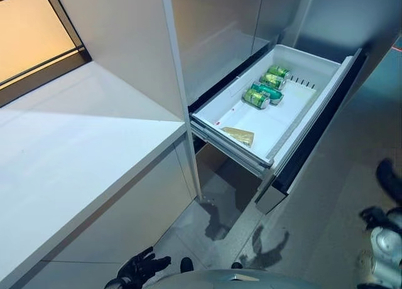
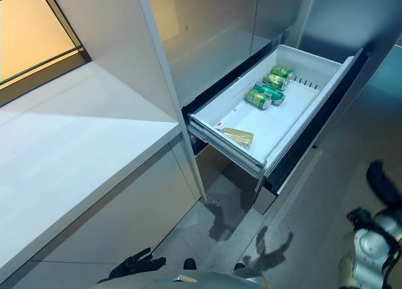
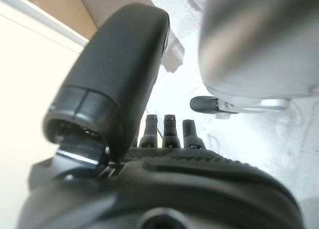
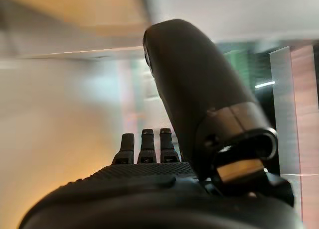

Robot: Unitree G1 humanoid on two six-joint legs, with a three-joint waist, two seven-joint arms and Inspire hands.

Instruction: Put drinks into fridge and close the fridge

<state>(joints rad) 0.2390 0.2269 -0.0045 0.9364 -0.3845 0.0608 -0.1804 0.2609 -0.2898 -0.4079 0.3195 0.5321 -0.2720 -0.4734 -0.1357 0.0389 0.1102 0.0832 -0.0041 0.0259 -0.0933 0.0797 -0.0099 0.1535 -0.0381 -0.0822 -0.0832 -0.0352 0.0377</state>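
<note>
The white fridge drawer (image 1: 326, 81) stands pulled out at the upper right. Several green drink cans (image 1: 266, 88) lie in a row across its far half, and a flat yellowish packet (image 1: 239, 136) lies near its front. My left hand (image 1: 139, 266) hangs low at the bottom left, fingers straight and empty. My right hand (image 1: 388, 179) hangs at the right edge, well clear of the drawer; its wrist view shows the fingers (image 4: 144, 147) straight with nothing held.
A white counter (image 1: 69, 151) fills the left side, with a window (image 1: 28, 38) behind it. A tall white cabinet panel (image 1: 176, 69) separates the counter from the fridge. Grey floor (image 1: 326, 201) lies in front of the drawer.
</note>
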